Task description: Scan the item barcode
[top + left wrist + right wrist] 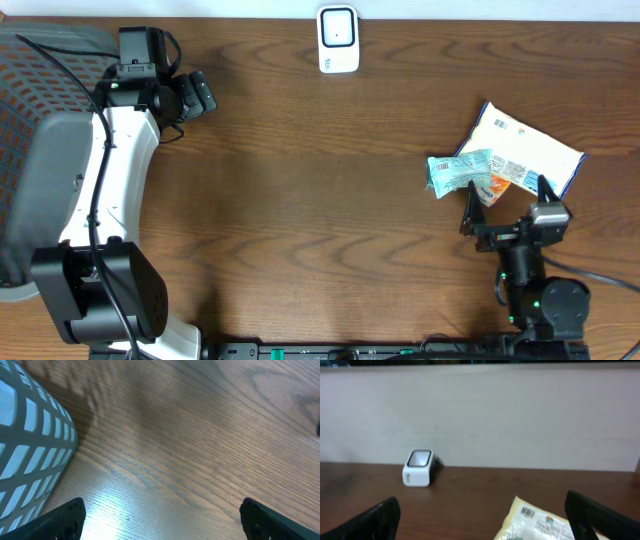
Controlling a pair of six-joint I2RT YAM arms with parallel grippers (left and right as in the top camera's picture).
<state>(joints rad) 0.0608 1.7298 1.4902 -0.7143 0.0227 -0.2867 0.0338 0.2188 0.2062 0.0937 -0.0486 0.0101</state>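
A cream packet point(535, 150) with a printed barcode point(500, 125) lies at the right of the table, and a small teal packet point(460, 170) rests against its near edge. A white scanner point(338, 40) stands at the far middle edge. My right gripper point(508, 200) hovers open just in front of the packets, with nothing between its fingers. In the right wrist view the cream packet point(540, 522) and its barcode point(527, 511) show between the open fingers point(600, 517), with the scanner point(418, 467) far off to the left. My left gripper point(198, 93) is open at the far left.
A grey mesh basket point(30, 120) fills the left edge, and its wall point(30, 445) shows close beside the left gripper point(162, 520). An orange wrapper point(500, 185) peeks out beside the teal packet. A pale wall point(480, 415) rises behind the table.
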